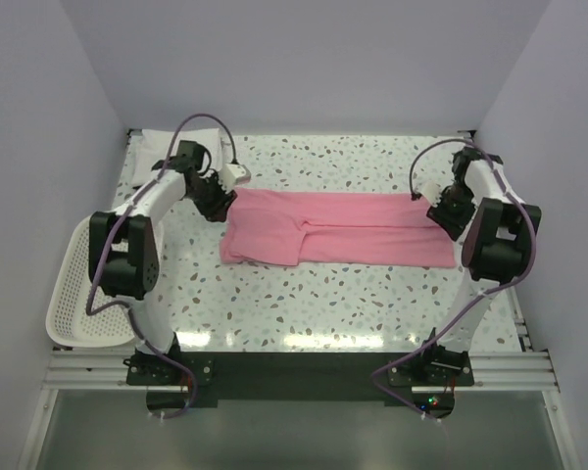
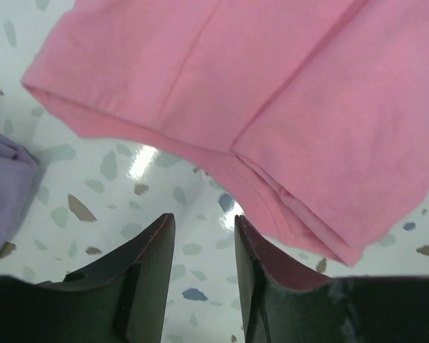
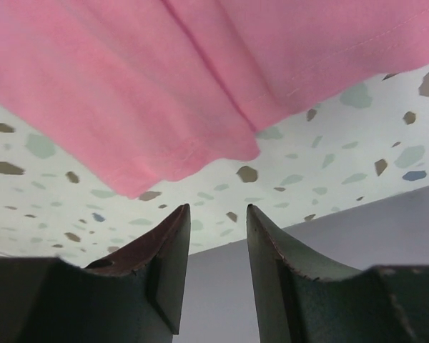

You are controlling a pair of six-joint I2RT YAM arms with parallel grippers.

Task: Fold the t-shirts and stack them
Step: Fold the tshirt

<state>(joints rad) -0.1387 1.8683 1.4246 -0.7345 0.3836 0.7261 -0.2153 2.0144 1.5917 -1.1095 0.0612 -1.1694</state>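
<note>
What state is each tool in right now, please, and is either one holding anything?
Left tool: open, holding nothing, at the edge of the plain pink cloth t-shirt.
Right tool: open, holding nothing, at that shirt's other end.

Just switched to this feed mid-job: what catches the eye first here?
The pink t-shirt, folded into a long band, lies across the middle of the speckled table. A claw sits just off each end of it: the left claw and the right claw, both open and holding nothing. A white mesh basket sits at the table's left edge.
</note>
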